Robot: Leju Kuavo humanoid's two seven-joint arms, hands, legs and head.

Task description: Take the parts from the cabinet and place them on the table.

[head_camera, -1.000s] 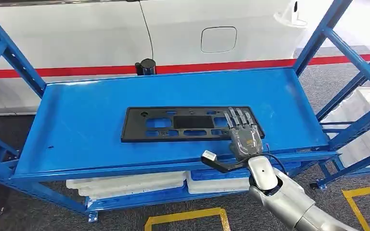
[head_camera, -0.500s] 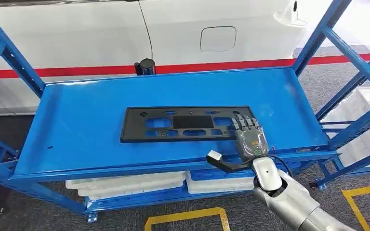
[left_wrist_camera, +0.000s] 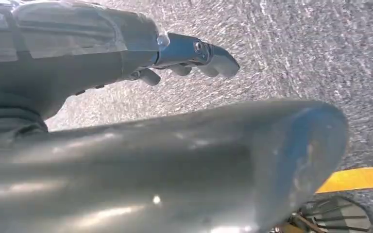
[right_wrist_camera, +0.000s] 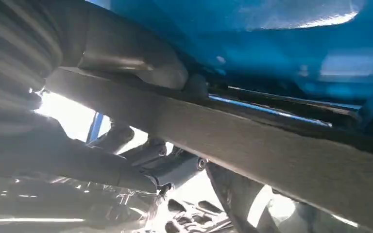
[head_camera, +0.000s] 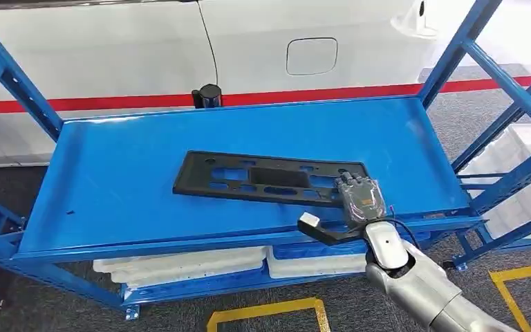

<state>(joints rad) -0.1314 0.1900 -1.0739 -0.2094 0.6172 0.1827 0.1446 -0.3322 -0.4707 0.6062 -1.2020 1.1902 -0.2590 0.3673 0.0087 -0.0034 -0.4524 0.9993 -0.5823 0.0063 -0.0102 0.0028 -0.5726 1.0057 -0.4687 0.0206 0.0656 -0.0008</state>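
Black slotted panel lying askew on the blue shelf, right end drawn toward the shelf's front lip. Right hand gripping that end, fingers on top, thumb underneath. Left hand hanging above grey floor, fingers open, holding nothing.

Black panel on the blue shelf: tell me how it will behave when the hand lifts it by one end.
The black panel is long, thin and full of cutouts, so it is probably light but may flex or sag from the far end. The right hand grips only one end, so it could swing or twist. Being flat, it should not roll on the shelf.
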